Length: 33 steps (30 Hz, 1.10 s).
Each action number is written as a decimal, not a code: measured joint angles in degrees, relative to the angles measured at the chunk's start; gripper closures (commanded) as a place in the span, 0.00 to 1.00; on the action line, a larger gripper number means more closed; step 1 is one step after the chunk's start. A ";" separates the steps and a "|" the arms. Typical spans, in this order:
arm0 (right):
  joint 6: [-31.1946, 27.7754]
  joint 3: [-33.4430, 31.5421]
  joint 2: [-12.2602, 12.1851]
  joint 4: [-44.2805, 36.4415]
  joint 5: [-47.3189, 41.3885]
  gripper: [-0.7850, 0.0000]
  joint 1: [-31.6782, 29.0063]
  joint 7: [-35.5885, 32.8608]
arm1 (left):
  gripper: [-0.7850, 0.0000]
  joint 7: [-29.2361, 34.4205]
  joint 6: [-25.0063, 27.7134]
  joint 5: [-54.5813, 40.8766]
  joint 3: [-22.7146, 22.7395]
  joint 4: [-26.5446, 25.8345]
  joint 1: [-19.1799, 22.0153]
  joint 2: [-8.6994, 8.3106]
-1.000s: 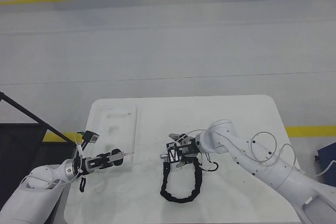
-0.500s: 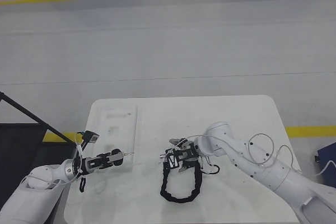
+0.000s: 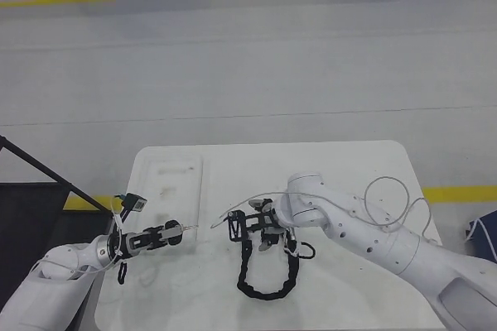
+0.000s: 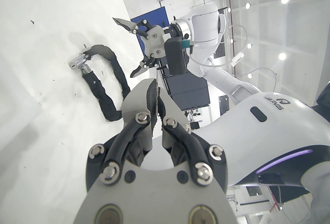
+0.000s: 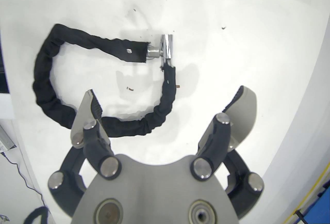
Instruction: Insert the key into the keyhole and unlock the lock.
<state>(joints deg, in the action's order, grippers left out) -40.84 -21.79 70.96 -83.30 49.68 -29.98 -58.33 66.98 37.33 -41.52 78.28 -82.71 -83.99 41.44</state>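
Chain lock (image 3: 265,277): black sleeved chain lying in a closed loop on the white table (image 3: 356,174); both ends meet at the chrome lock cylinder (image 5: 167,46), which lies flat at the side of the loop farther from the robot.
Key (image 4: 156,76): thin blade projecting from the left gripper (image 4: 156,85); jaws clenched on it; held above the table, well apart from the cylinder, tip turned toward the lock.
Right gripper (image 5: 166,93): jaws released and spread wide; hovers over the cylinder end of the loop, touching nothing.
White tray (image 3: 176,178): on the table's left part, beyond the left gripper.
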 measured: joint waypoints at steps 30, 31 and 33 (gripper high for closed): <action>-0.90 3.90 6.93 14.72 2.96 0.51 1.22 4.49 | 1.00 0.00 0.00 0.00 0.00 0.00 0.00 0.00; -1.06 3.99 7.19 15.35 3.03 0.52 1.32 4.60 | 1.00 0.00 0.00 0.00 0.00 0.00 0.00 0.00; -1.25 4.11 7.58 16.21 3.09 0.55 1.44 4.77 | 1.00 0.00 0.00 0.00 0.00 0.00 0.00 0.00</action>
<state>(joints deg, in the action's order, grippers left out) -42.09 -17.67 78.54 -67.09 52.77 -28.54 -53.56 66.98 37.33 -41.52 78.28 -82.71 -83.99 41.45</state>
